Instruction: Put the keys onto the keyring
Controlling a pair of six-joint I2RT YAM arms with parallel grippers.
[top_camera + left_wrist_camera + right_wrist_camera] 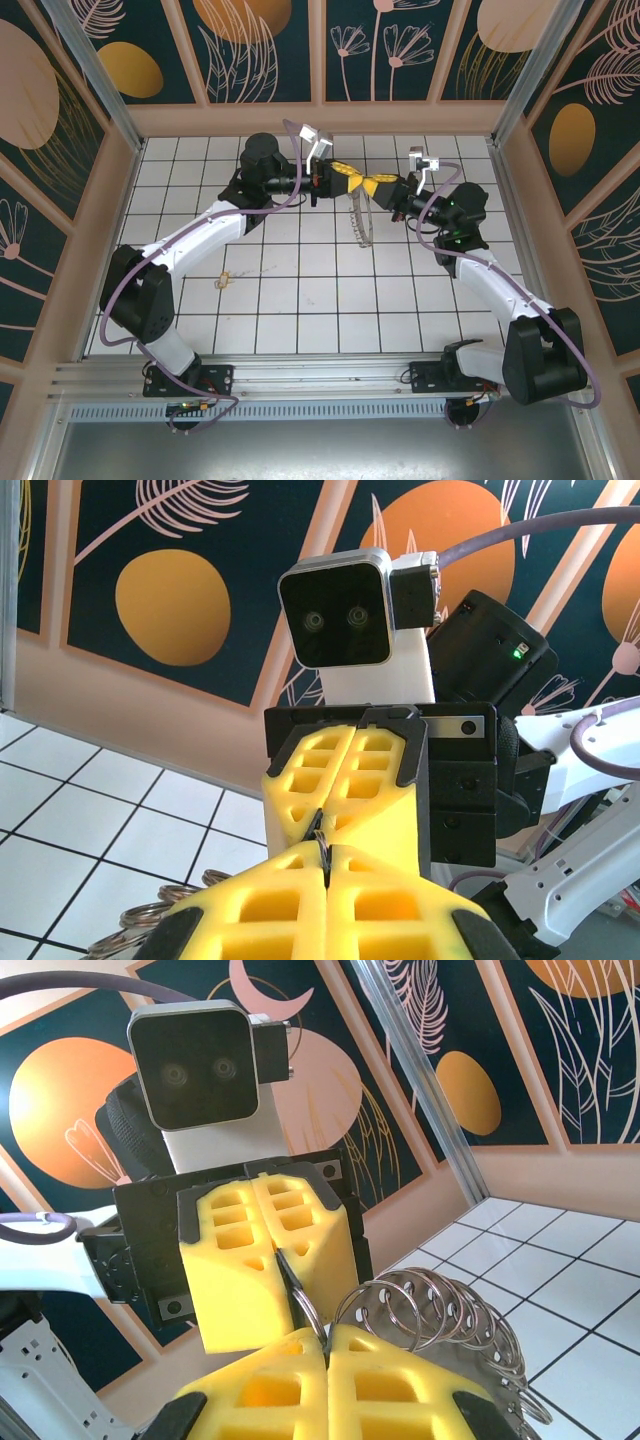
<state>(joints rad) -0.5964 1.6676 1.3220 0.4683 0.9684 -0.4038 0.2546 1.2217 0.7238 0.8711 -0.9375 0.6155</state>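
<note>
A tiny brass key [225, 281] lies flat on the tiled floor [300, 310], well to the left of the left pincer [347, 174] and nearer the arm bases, with neither arm touching it. Over the far middle of the floor the 2 pincers meet tip to tip. The left pincer is clenched on the thin ring [360, 222], which hangs below the meeting point. The ring's small silvery loops [440, 1310] hang below that grip. Just beside it, the right pincer [378, 186] is clenched on the same wire.

The ring looks light, stiff and springy, and likely slick against the yellow pads. It is best held on bare wire, clear of the loose loops, which may swing. The key looks thin and hard, and awkward to lift off the tile. It would be best pinched by its blade, leaving the hole in its head free for threading.
</note>
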